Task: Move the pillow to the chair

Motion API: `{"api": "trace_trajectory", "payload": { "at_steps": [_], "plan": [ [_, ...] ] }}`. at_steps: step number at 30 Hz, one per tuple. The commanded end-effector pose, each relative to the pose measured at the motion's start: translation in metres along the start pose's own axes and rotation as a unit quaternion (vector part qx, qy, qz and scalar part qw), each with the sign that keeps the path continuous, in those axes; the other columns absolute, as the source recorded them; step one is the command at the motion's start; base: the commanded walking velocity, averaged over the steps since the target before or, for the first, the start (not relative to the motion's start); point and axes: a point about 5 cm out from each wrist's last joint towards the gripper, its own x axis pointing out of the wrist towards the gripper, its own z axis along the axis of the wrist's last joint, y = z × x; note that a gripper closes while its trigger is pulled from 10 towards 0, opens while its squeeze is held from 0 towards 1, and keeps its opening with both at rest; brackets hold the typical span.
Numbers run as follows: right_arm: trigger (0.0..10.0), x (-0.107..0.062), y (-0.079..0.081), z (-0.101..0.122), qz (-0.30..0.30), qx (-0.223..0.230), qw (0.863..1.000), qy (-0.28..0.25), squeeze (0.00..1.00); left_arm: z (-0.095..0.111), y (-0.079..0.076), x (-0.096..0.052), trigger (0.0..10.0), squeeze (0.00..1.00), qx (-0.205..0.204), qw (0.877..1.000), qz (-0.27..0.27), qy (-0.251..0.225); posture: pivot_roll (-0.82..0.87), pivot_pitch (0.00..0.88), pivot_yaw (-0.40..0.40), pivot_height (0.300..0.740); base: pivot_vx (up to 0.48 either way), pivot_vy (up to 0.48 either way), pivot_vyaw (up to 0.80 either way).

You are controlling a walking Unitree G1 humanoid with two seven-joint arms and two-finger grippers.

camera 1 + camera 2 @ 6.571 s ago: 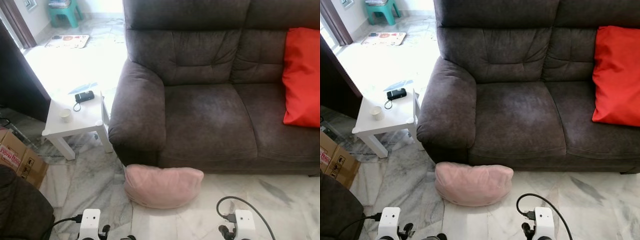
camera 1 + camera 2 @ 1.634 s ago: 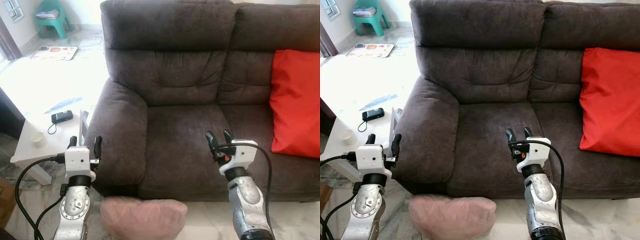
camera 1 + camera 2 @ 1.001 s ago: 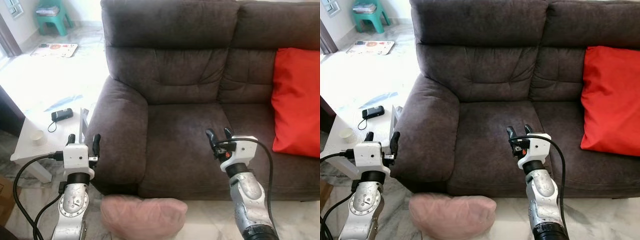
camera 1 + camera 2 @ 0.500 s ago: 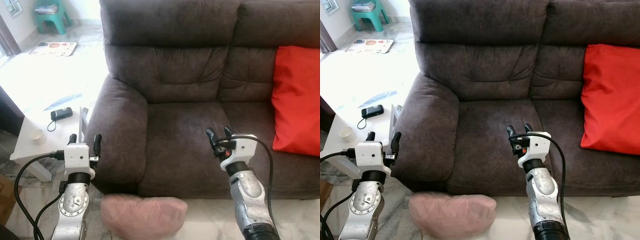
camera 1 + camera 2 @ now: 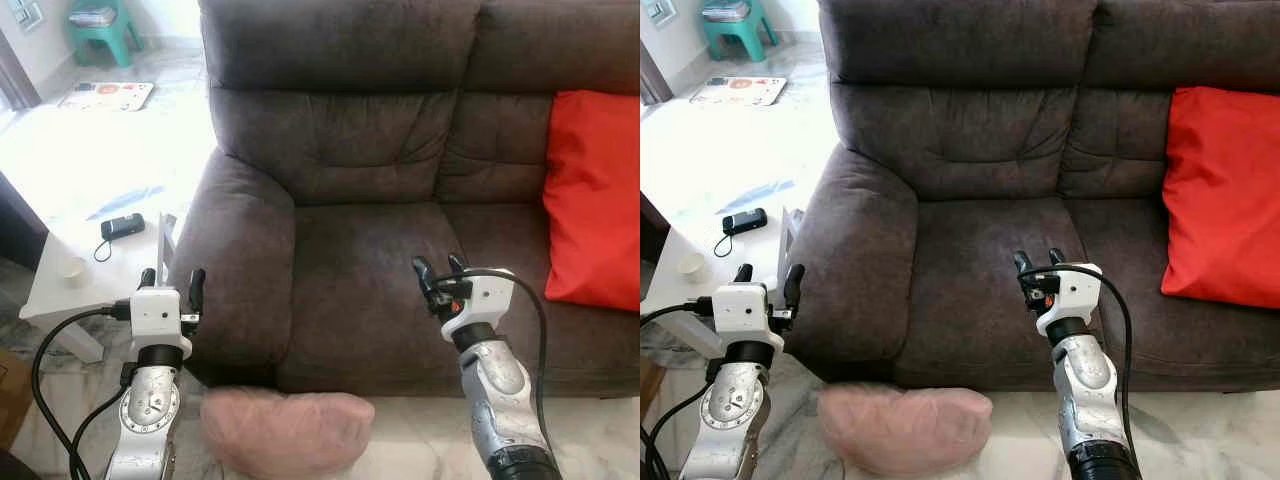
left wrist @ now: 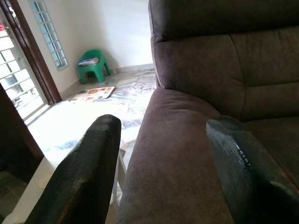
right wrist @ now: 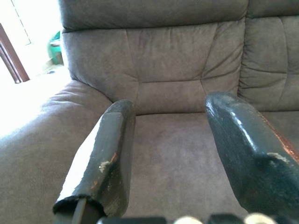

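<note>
Left eye view: both jaws stand open and empty. Left gripper (image 5: 168, 284) is raised beside the sofa (image 5: 380, 130) armrest; right gripper (image 5: 438, 268) is raised over the seat cushion. Pink pillow (image 5: 287, 433) lies on the marble floor (image 5: 590, 440) against the sofa front, between the arms. Red cushion (image 5: 596, 200) rests on the sofa's right seat.

Red cushion (image 5: 592, 195) on sofa's right; white side table (image 5: 75, 290) carrying cup (image 5: 72, 268), black device (image 5: 121, 227).
</note>
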Motion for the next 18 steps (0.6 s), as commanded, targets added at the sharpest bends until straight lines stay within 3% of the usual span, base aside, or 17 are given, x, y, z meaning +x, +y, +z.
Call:
{"api": "trace_trajectory", "payload": {
  "at_steps": [1, 18],
  "plan": [
    [10.0, 0.0028, 0.0009, 0.0062, 0.005, 0.001, 1.000, -0.010, 0.00, 0.0053, -0.0007, 0.0026, 10.0, 0.00, -0.007, 1.000, -0.001, -0.008, 0.08, 0.103, -0.025, 0.711, 0.000, 0.000, 0.00],
    [10.0, 0.0039, 0.0035, 0.0087, 0.012, -0.003, 1.000, -0.017, 0.00, 0.0062, -0.0009, 0.0034, 10.0, 0.00, -0.008, 1.000, 0.000, -0.008, 0.09, 0.114, -0.029, 0.711, 0.000, 0.000, 0.00]
  ]
}}
